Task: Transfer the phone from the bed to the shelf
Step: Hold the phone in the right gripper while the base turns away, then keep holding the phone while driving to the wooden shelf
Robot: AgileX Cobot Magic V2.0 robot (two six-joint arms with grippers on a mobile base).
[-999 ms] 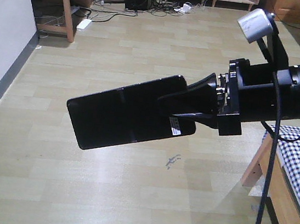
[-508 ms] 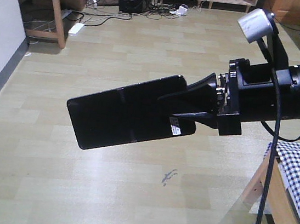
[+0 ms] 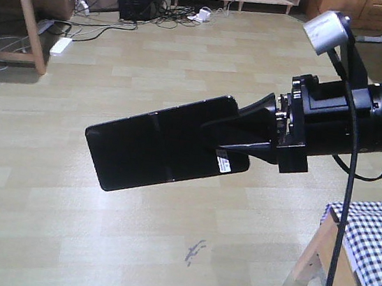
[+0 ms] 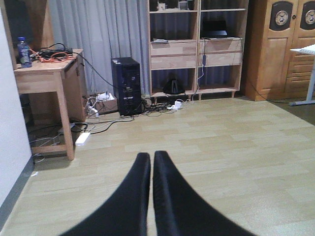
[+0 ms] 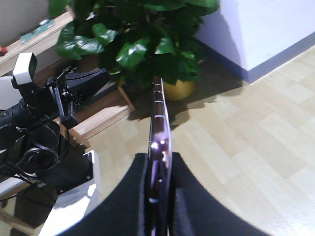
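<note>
My right gripper (image 3: 213,137) is shut on one end of the phone (image 3: 155,149), a thin glossy black slab with a small white sticker. It is held flat in the air above the wood floor. In the right wrist view the phone (image 5: 158,113) stands edge-on between the right gripper's (image 5: 160,156) fingers, its rim pinkish. The bed (image 3: 376,231), with a checked sheet and pale wooden frame, shows at the lower right. A light wooden shelf (image 4: 197,49) stands against the far wall. My left gripper (image 4: 151,155) is shut with nothing in it.
A wooden desk (image 4: 44,78) with a bottle stands at the left. A black computer tower (image 4: 127,86) and loose cables (image 4: 98,125) lie near the wall. A brown cabinet (image 4: 280,49) is at the right. A potted plant (image 5: 138,39) and my left arm (image 5: 49,113) are close by.
The floor, desk and bed have slid left and down in the front view. The right arm and phone hold the same spot in the frame, grip unchanged.
</note>
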